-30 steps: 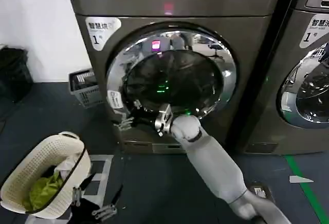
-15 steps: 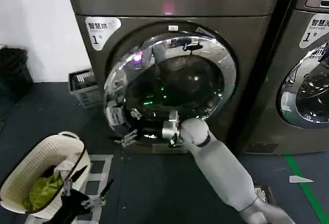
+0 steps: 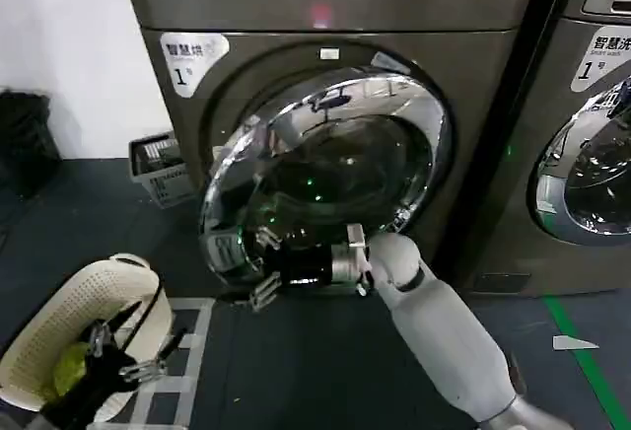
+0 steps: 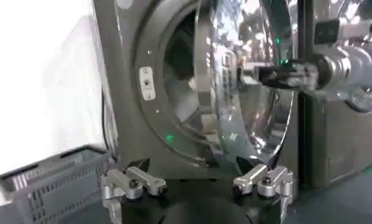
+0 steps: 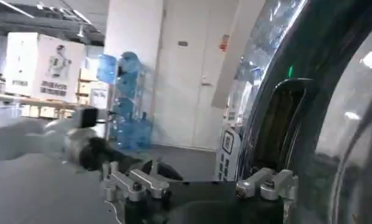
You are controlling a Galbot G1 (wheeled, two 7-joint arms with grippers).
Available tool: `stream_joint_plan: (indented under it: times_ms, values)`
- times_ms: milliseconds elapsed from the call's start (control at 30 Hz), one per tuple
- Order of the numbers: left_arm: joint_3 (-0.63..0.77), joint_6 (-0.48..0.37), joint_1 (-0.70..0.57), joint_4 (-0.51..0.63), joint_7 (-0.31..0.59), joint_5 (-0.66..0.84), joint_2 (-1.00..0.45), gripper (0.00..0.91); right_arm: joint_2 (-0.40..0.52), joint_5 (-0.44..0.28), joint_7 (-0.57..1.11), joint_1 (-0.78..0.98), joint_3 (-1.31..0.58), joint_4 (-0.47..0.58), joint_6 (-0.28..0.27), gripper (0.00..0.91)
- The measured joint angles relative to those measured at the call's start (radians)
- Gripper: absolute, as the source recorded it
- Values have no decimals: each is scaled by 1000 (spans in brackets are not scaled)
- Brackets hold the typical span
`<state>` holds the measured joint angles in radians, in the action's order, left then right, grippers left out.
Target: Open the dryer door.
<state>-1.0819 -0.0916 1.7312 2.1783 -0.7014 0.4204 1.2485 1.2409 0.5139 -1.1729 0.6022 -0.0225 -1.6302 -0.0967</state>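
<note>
A dark floor runs up to two grey machines against a white wall. In the head view the door [image 3: 330, 169] of the left machine stands partly swung out, hinged on its right, its left rim off the front panel. The right tool [image 3: 264, 270] sits at that free lower-left rim, fingers spread and gripping nothing, placed there probably to hook the edge and draw it outward. The left tool [image 3: 123, 353] waits low at near left by a basket [image 3: 44, 336]. The left wrist view shows its own fingers [image 4: 132, 183] apart, with the gap behind the door. The right wrist view shows its fingers [image 5: 136, 184] apart beside the chrome rim.
</note>
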Motion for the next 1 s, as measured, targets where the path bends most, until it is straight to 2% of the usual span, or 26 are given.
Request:
stream_joint_plan:
  times_ms: [433, 600, 1000]
  values:
    - [-23, -84, -122, -100, 27, 136, -121, 907, -60, 40, -210, 37, -59, -13, 26, 907]
    - [6, -106, -184, -146, 53, 247, -179, 907, -82, 45, -251, 66, -75, -19, 28, 907]
    - [131, -150, -327, -216, 57, 379, -328, 907, -135, 82, -289, 112, -151, -31, 64, 907]
